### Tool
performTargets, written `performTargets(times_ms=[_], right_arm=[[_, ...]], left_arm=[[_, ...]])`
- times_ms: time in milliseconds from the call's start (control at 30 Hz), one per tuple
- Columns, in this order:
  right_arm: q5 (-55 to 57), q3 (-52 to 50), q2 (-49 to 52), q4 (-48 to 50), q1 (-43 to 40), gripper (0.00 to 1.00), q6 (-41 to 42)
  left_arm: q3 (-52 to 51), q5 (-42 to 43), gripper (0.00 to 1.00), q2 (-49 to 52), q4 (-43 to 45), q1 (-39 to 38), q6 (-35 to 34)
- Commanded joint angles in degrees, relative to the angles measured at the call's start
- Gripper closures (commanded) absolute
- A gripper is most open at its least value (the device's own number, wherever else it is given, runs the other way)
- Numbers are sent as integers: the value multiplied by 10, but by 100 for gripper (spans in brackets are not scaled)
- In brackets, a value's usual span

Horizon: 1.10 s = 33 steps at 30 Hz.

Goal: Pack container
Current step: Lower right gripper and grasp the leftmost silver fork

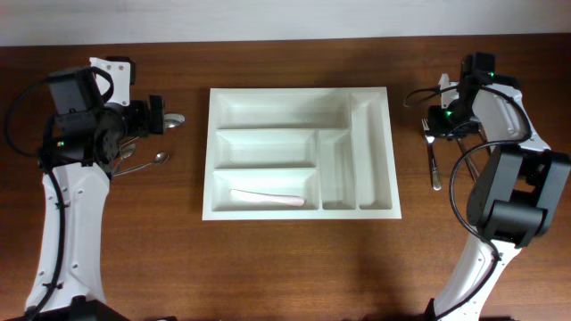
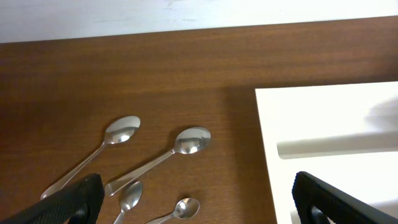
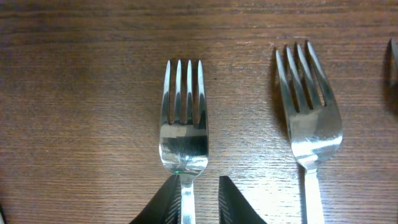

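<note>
The container (image 1: pixel 300 93) sits mid-table, a bit toward the far edge. The left gripper (image 2: pixel 196 202) hangs over the spoons (image 2: pixel 186 142) near the table's left edge, jaws spread wide. The right gripper (image 3: pixel 199 182) straddles a fork (image 3: pixel 183 124) at its neck near the right edge. Can't tell if it's actually pinching.

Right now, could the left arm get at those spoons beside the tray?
Probably yes. The left gripper hangs well above the spoons with its fingers spread wide. The spoons lie flat and uncovered on the wood, and nothing stands between them and the gripper.
</note>
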Motion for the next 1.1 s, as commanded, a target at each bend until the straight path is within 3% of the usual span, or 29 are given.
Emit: performTargets(times_ms=[0,433,600,700,1067], right_arm=[[-3,9,5,-3,-2,76,3],[-10,9,8,12,-1,71,3],[-9,9,15,27,5,43,2],[-9,9,25,34,13,35,2],[-2,9,52,66,23,39,5]], left_arm=[[13,-4,1,6,-1,2,9],[13,-4,1,6,-1,2,9],[13,-4,1,6,-1,2,9],[13,-4,1,6,-1,2,9],[13,-4,1,6,-1,2,9]])
